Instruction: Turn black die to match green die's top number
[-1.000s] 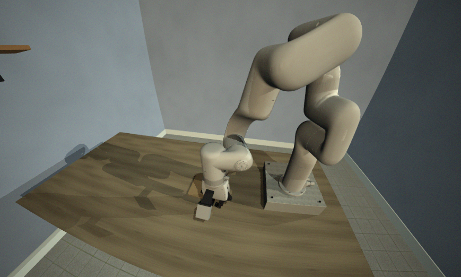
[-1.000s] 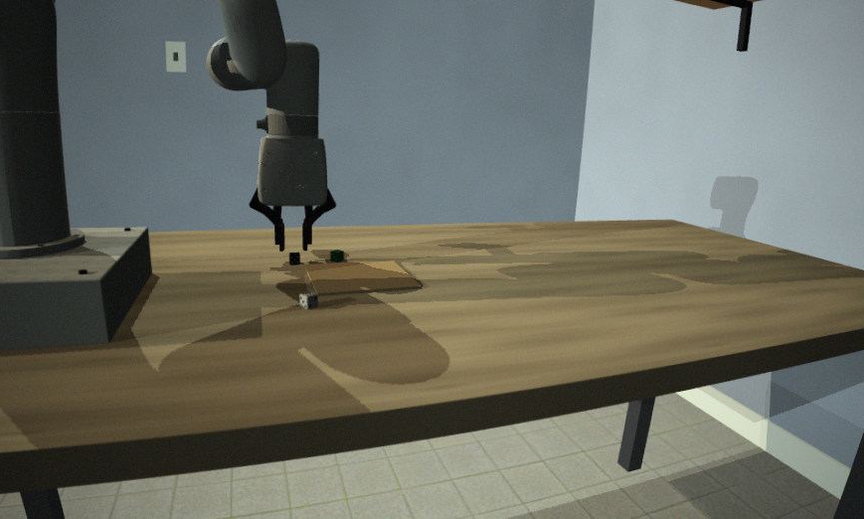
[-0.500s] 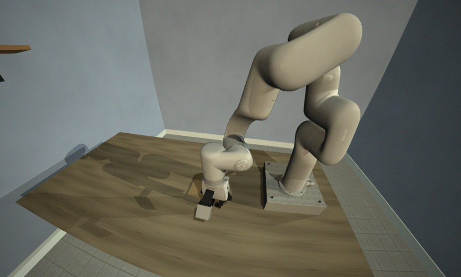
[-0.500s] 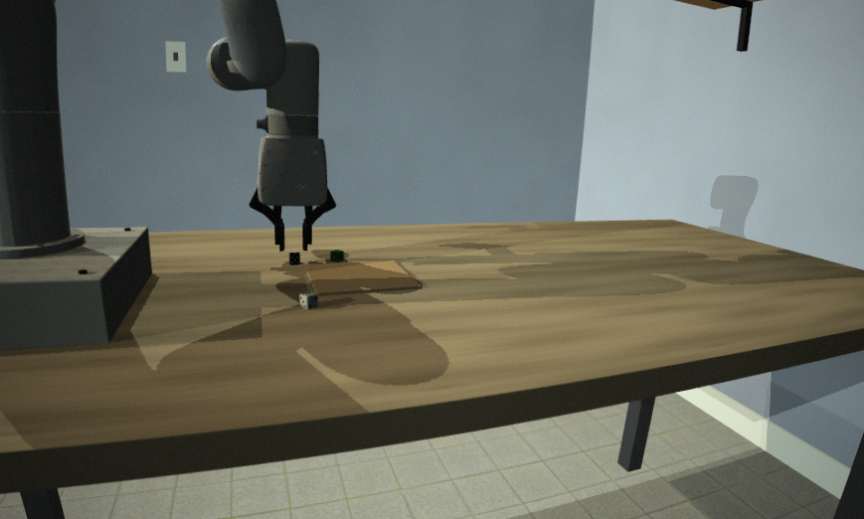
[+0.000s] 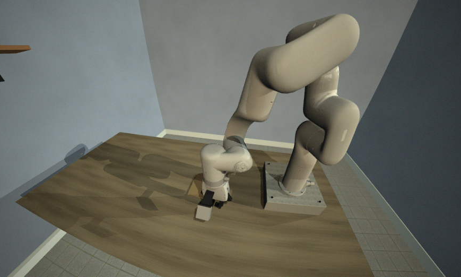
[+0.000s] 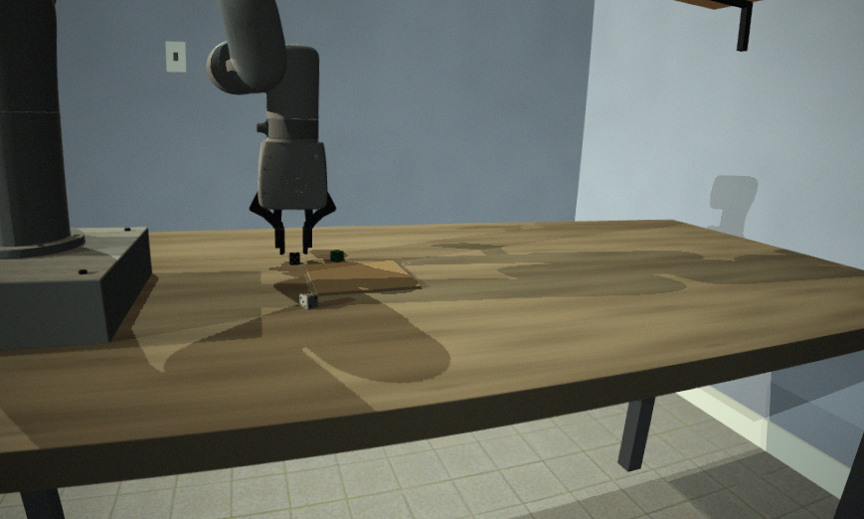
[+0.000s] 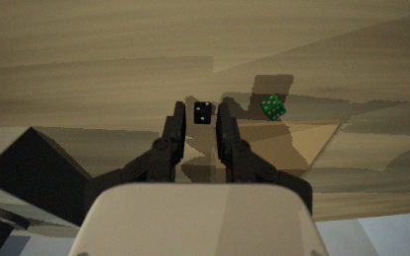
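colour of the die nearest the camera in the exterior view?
White die with dark pips, on the table beside the mat. Exterior view shows it best.

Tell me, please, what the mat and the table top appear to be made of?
The mat looks like thin cardboard or cork: flat, matte tan, no grain visible. The table top looks like wood or wood laminate, with streaked brown grain and a dull finish.

Smooth beige rounded arm (image 5: 304, 65), black jaws, grey bolted base block (image 5: 294, 203).
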`<state>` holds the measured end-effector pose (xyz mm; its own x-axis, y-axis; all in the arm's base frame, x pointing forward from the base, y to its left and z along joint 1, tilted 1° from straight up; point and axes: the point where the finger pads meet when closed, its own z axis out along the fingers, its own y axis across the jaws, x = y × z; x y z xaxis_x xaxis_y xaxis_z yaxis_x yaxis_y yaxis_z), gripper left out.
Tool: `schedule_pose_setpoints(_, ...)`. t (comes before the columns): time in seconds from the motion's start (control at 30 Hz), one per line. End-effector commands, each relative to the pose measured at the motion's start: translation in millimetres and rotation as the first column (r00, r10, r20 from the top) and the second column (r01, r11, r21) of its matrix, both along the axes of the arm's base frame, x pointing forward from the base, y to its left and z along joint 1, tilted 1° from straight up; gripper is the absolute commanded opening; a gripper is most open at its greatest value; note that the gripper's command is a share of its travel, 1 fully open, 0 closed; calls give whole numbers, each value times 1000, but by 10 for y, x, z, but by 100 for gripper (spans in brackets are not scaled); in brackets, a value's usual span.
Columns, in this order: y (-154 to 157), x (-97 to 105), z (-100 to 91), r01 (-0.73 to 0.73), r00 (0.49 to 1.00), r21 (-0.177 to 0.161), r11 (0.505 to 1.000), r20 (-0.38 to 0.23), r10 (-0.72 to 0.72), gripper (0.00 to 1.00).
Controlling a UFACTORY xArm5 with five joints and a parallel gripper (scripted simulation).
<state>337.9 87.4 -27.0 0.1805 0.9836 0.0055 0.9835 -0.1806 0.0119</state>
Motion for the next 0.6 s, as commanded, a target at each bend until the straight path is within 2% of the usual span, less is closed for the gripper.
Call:
schedule_pose_setpoints(0.0,1,12,-50,0,1000,1,1000,3,0,31)
schedule_pose_setpoints(0.57,0,13,-135,0,1000,1,1000,3,0,31)
